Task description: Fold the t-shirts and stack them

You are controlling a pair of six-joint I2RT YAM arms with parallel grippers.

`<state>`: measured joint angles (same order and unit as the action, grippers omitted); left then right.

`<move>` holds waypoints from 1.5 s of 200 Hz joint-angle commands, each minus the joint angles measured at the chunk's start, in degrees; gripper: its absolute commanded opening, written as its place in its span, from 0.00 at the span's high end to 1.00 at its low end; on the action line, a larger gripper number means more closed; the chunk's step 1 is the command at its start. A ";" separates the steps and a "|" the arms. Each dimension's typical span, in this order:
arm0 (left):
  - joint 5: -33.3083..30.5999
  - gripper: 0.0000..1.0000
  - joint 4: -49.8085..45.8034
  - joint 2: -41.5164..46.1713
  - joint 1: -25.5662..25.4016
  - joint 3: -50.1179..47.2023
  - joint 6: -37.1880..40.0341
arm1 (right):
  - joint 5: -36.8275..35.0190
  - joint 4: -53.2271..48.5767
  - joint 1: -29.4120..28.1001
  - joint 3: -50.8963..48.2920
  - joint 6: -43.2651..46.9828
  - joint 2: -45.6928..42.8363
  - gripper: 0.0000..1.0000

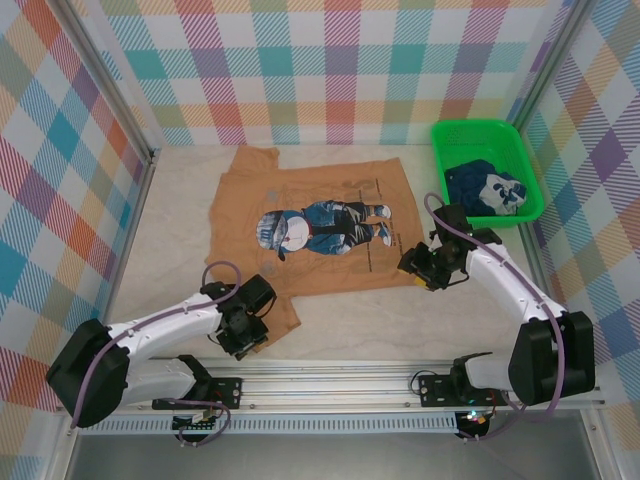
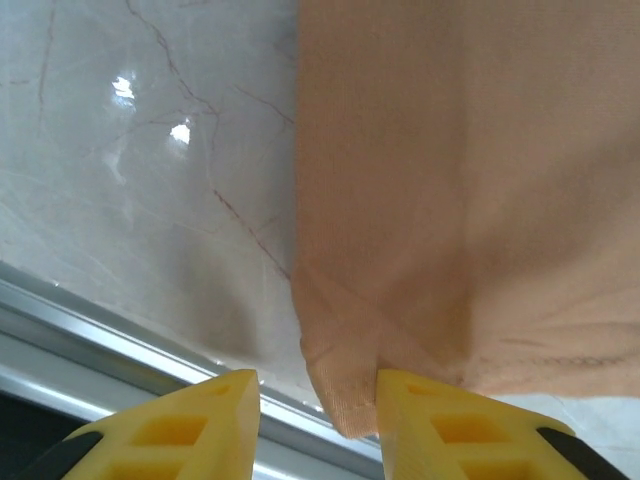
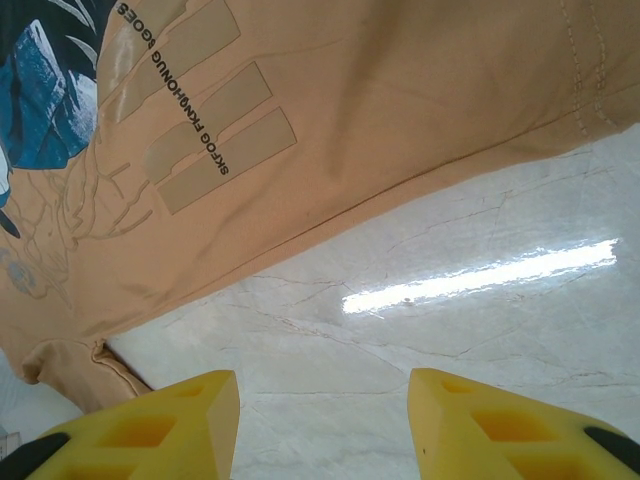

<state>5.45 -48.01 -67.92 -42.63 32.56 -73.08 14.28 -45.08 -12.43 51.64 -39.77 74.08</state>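
- The left gripper (image 2: 315,385) stands with its yellow fingers apart around the tip of a cloth corner of the tan t-shirt (image 2: 450,200). The cloth touches one finger and a gap shows at the other, so nothing is pinched yet.
- The right gripper (image 3: 325,385) is released over the bare table (image 3: 450,330), with the shirt's near edge just beyond its fingertips.
- The tan t-shirt lies spread print-up mid-table, and the navy t-shirt (image 1: 485,188) sits bundled in the green basket (image 1: 470,128) at the far right.
- Risk: only the tip of the corner sits between the left jaws, and it looks doubled over. So shallow a bite could slip on lifting, or catch one layer only.
- Risk: the right jaws are off the cloth and would grasp nothing if they closed here. A one-sided lift would then drag the shirt askew.
- Pose: the left arm reaches low along the table toward the near-left corner. The right arm bends inward, wrist low, at the near-right corner.
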 commanded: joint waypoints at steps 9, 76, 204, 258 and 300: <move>-1.37 0.71 5.53 -3.75 -0.75 -0.31 -2.34 | -0.22 -0.84 -0.16 0.57 0.39 1.00 0.52; -19.76 1.00 -13.10 7.99 -1.23 5.05 -9.24 | -11.38 -1.29 5.66 0.84 -2.56 6.33 0.55; -19.59 1.00 -15.80 12.29 -1.26 4.09 -9.45 | -9.45 2.94 7.95 -1.93 -7.74 15.19 0.69; -19.90 1.00 -15.99 11.57 -1.27 4.68 -9.12 | -7.04 7.12 7.43 -4.64 -10.59 16.14 0.80; -25.30 1.00 -27.08 14.60 -1.31 8.56 -11.44 | -10.71 3.41 6.47 -2.19 -7.91 14.29 1.00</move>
<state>-14.59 -64.34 -56.05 -43.11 37.54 -82.15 5.91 -38.98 -5.04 48.49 -48.77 90.21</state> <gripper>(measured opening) 0.049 0.057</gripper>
